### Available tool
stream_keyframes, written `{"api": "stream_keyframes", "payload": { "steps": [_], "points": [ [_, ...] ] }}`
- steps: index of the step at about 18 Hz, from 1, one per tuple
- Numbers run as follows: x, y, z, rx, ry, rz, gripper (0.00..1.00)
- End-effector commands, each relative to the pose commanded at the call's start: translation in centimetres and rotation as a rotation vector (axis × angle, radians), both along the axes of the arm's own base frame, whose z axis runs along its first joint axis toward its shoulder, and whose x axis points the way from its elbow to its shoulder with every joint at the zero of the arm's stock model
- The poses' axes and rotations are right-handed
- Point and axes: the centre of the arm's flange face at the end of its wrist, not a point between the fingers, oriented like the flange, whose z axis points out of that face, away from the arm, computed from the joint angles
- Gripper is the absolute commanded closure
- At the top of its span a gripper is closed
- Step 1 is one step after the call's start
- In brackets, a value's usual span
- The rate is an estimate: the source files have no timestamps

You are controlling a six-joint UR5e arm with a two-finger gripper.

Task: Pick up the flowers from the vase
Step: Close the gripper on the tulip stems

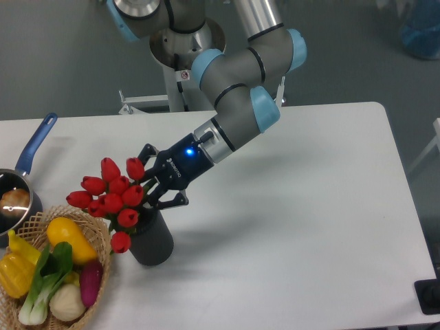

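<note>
Black pincer (152, 187) at red closed-bud flowers (110, 197), still in dark cylindrical vase (152, 240).

flowers (110, 194) glossy plastic-looking | vase (154, 242) matt dark grey | basket (96, 237) woven wicker | table (309, 227) smooth matt white

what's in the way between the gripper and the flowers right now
Nothing visible is. The gripper is already at the flowers, its fingers in among the stems just above the mouth of the vase. Whether the fingers have closed on the stems cannot be told from this view. The space above the bunch looks free for lifting.
</note>
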Motion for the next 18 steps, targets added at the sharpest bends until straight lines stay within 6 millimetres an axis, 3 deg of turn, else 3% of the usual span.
{"api": "stream_keyframes", "payload": {
  "steps": [8, 18],
  "points": [
    [-1.8, 0.5, 3.0, 0.001, -0.001, 0.036, 1.0],
    [-0.9, -0.5, 6.5, -0.007, -0.016, 0.068, 1.0]
  ]
}}
